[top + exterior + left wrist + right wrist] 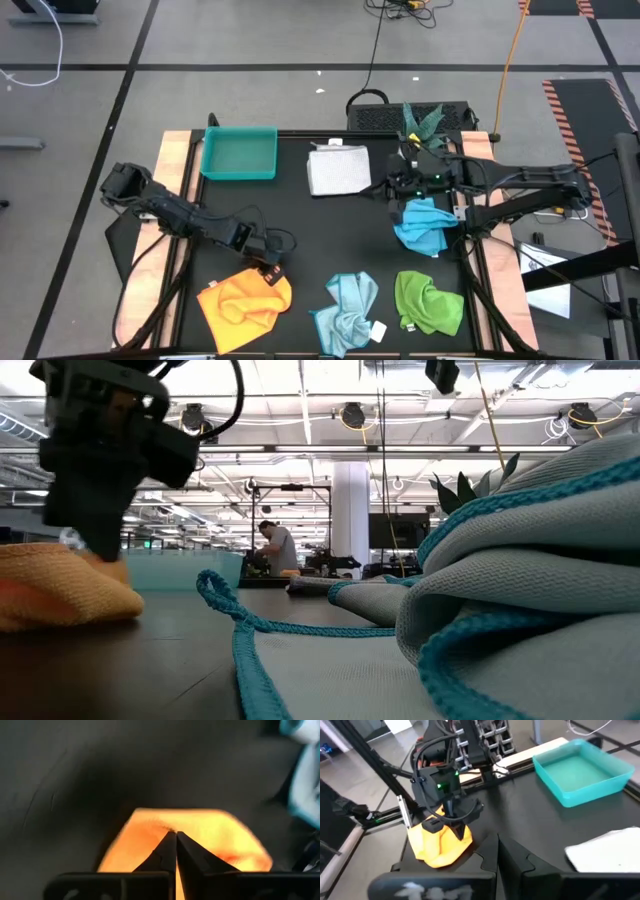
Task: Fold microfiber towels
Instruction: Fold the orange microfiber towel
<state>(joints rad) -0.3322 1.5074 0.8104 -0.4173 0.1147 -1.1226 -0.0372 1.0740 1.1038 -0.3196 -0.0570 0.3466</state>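
Count, high view.

Towels: five on the counter (300, 240), one of each colour.
- white-grey towel (338, 170), one, flat
- bright blue towel (422, 226), one, bunched
- pale blue towel (346, 312), one, crumpled
- yellow-orange towel (243, 300), one
- green towel (428, 304), one

Teal tray (239, 153): one.

Arms: two, so two claws, the left claw (270, 270) and the right claw (397, 183).

Potted plant (420, 122): one, at the counter's far edge.

Low view, room behind: one person (276, 547) seen.
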